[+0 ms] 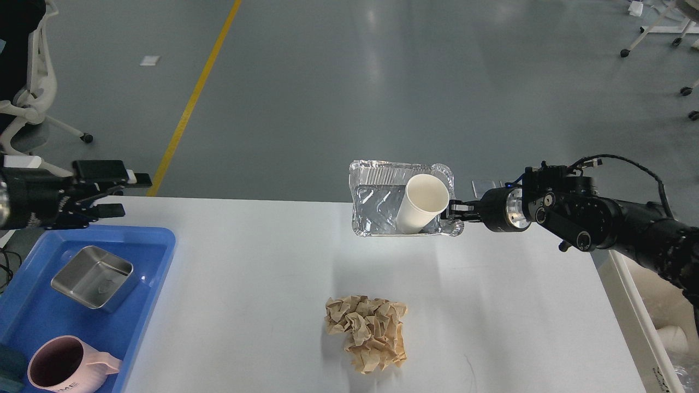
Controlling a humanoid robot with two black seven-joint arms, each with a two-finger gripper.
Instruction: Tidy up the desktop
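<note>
Desktop [262, 284] beneath right tool [456, 210]

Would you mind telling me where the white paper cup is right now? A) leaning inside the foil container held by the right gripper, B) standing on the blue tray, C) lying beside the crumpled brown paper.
A: the white paper cup leans inside the foil container, whose right rim the right gripper pinches.

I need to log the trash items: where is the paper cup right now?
In the head view, the white paper cup leans inside the foil tray, right of centre at the desktop's far edge, with the right tool gripping the tray's rim.
</note>
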